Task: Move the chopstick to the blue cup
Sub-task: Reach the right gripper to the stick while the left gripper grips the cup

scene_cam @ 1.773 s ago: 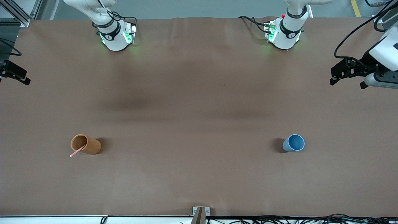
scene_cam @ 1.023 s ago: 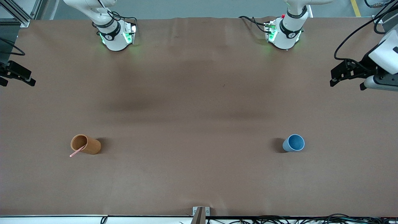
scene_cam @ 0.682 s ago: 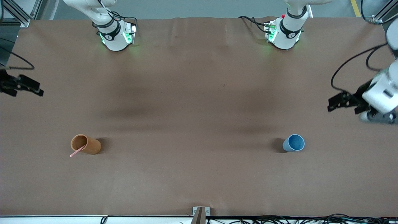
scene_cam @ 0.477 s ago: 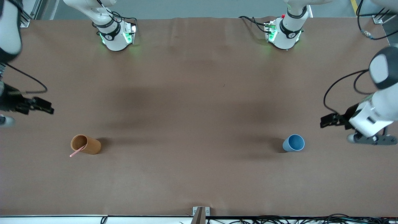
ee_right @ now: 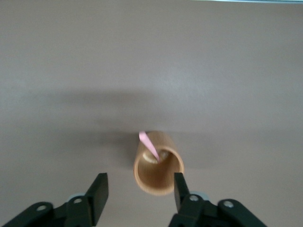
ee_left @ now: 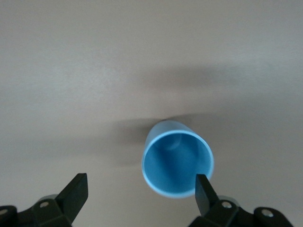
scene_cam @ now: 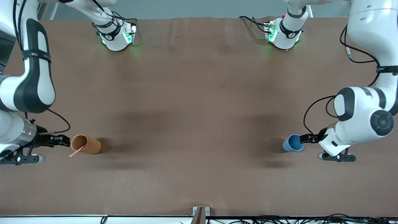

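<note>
You're looking at the chopstick [scene_cam: 77, 151], thin and pink, leaning tilted inside the orange-brown cup [scene_cam: 85, 144], its top poking past the rim. The blue cup [scene_cam: 293, 143] is standing upright toward the left arm's end of the counter [scene_cam: 199, 99], well apart from it.

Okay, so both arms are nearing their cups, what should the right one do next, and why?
Probably ease the right gripper, jaws open, forward until they flank the chopstick where it leans out of the orange-brown cup; it sits short of the stick. The left gripper, open, is still moving down toward the blue cup.
</note>
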Controlling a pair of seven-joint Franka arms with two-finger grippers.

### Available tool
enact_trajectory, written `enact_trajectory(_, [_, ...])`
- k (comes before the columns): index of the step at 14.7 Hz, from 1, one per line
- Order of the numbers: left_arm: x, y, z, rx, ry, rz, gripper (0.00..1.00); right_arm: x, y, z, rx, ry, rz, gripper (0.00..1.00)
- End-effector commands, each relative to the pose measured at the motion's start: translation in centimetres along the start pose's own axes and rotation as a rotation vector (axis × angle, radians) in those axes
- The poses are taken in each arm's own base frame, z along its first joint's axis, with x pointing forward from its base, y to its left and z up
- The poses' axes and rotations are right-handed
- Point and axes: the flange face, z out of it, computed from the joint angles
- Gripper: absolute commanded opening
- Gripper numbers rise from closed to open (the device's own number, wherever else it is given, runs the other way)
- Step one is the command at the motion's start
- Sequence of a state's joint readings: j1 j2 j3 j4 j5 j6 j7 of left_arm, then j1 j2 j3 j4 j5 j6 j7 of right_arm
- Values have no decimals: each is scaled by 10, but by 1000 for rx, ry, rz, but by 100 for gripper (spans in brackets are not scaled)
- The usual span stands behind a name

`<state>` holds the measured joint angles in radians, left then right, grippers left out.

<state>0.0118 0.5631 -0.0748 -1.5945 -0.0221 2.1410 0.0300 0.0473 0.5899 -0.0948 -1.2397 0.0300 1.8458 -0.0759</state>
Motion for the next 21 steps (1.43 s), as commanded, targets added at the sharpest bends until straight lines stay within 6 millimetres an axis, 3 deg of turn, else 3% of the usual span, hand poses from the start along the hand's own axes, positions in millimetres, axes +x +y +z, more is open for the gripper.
enact_trajectory(1, [-8, 2, 19, 5, 15, -6, 100, 19, -12, 20, -23, 8, -9, 55])
enact_trajectory(3, [-9, -5, 38, 3, 5, -15, 94, 25, -10, 34, -43, 35, -13, 51])
enact_trajectory(4, [-9, -6, 43, 0, 0, -20, 81, 26, -9, 40, -58, 34, -19, 48])
enact_trajectory(7, [-14, -4, 51, 4, -17, -48, 17, 25, -9, 47, -67, 20, -11, 37])
enact_trajectory(9, [-14, 1, 52, 5, -17, -38, 0, 24, -10, 48, -66, 15, -12, 30])
enact_trajectory(12, [-11, 4, 46, 31, -9, -12, 0, 23, -6, 46, -61, 17, -4, 26])
enact_trajectory(13, [-11, 6, 39, 39, -4, -4, 0, 23, -6, 47, -64, 15, -7, 16])
enact_trajectory(14, [-9, 10, 26, 41, 14, -2, 0, 23, -6, 46, -64, 15, -7, 9])
enact_trajectory(16, [-5, 30, -4, 36, 31, -22, 0, 22, -9, 46, -64, 11, -7, 6])
enact_trajectory(19, [-6, 96, -25, -7, -18, -113, 0, 21, -10, 43, -64, 10, 24, 3])
enact_trajectory(21, [-17, 162, -29, -44, -29, -208, 0, 20, -8, 24, -59, 36, 30, 2])
